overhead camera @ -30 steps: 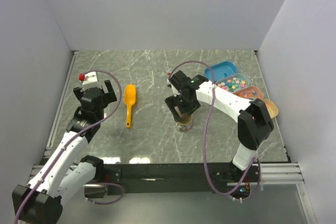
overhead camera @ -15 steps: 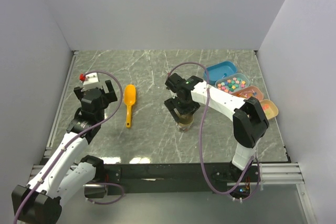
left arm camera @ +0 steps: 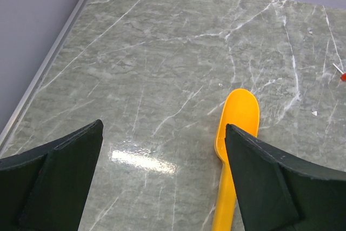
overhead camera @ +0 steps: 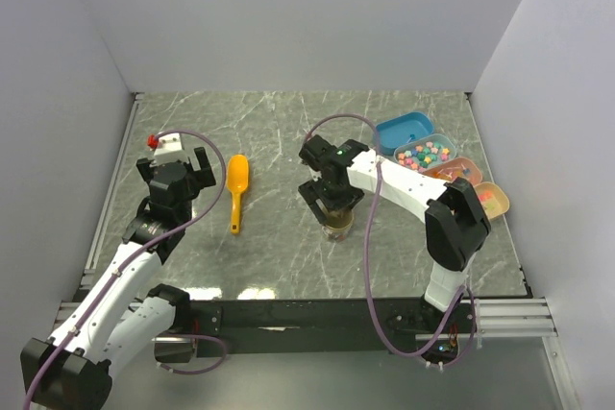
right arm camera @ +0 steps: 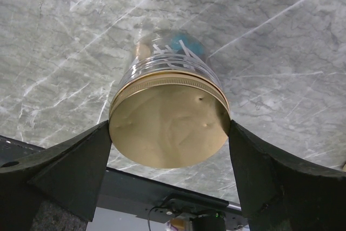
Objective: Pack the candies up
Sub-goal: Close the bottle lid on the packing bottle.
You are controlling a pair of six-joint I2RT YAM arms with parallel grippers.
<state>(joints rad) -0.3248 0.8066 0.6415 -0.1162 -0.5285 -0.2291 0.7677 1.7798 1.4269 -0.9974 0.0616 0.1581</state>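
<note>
A glass jar (overhead camera: 336, 226) with a gold lid (right arm camera: 167, 120) stands upright on the marble table, near the middle. Blue and white candies (right arm camera: 178, 50) show through its glass below the lid. My right gripper (right arm camera: 169, 132) comes down over the jar, its jaws pressed against both sides of the lid; in the top view this gripper (overhead camera: 333, 201) hides most of the jar. My left gripper (left arm camera: 162, 139) hangs open over bare table, with its right finger beside a yellow scoop (left arm camera: 238, 117). From above, the left gripper (overhead camera: 175, 164) is left of the scoop (overhead camera: 236, 184).
Along the right side stand a blue tray (overhead camera: 404, 129), a clear tub of pastel sweets (overhead camera: 426, 153), a tub of orange-red sweets (overhead camera: 458, 170) and one more tub (overhead camera: 492, 199). Walls close the table on three sides.
The right wrist has turned and shifted slightly left while staying on the lid; its elbow swung in. The jar stays put. The left arm has barely moved.
</note>
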